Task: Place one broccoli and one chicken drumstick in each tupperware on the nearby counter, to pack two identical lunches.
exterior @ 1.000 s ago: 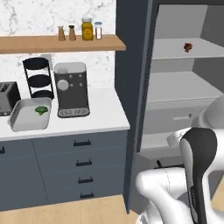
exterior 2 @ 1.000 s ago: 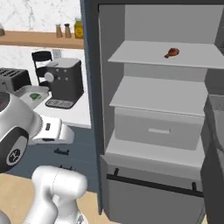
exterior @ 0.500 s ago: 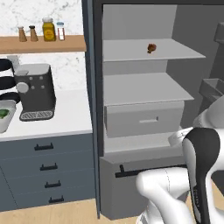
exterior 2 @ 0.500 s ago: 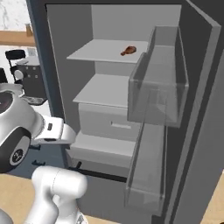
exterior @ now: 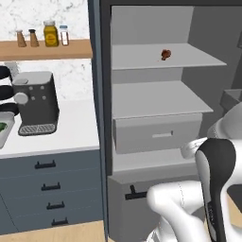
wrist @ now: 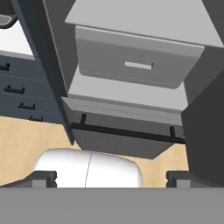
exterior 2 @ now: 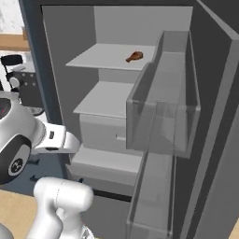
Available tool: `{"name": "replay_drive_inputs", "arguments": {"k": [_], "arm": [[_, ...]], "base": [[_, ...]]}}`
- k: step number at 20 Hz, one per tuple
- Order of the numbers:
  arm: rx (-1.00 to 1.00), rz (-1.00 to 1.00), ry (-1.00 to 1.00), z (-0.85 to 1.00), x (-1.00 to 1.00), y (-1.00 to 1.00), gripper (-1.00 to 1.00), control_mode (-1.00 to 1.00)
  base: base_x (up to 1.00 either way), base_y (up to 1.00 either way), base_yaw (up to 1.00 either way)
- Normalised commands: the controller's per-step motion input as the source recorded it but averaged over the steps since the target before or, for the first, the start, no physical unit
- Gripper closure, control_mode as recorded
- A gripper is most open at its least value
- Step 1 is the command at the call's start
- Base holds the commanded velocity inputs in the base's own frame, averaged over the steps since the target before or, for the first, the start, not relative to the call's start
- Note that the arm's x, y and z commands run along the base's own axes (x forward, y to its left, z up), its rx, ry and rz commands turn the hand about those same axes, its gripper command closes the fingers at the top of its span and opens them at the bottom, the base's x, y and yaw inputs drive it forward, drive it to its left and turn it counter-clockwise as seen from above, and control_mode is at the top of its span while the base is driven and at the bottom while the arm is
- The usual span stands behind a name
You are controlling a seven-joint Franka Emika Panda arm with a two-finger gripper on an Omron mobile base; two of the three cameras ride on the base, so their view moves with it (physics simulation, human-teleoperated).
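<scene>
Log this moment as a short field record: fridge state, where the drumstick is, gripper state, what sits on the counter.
fridge: door open, shelves exposed
chicken drumstick: alone on the upper fridge shelf
gripper: open, empty, pointed at the fridge's lower drawers
counter: carries the coffee machine; at its left edge a tupperware with something green inside
wall shelf: small jars and shakers

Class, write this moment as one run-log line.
pincer: open, empty | fridge: door open | drumstick: on top shelf | counter: left of fridge
</scene>
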Motion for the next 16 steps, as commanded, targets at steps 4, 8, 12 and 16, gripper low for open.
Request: {"name": "replay_drive_inputs", "arguments": {"k": [4,8,12,16], "arm": [[0.0,0.0,0.0,0.0,0.0,0.0,-1.0,1.0],[0.0,0.0,0.0,0.0,0.0,0.0,-1.0,1.0],[0.0,-0.01,-0.03,0.0,0.03,-0.06,-1.0,-1.0],[0.0,-0.02,-0.18,0.05,0.16,-0.21,-1.0,-1.0]], "base": [[0.4,-0.26,-0.01],[0.36,-0.19,-0.04],[0.17,-0.18,-0.04],[0.0,0.0,0.0]]}}
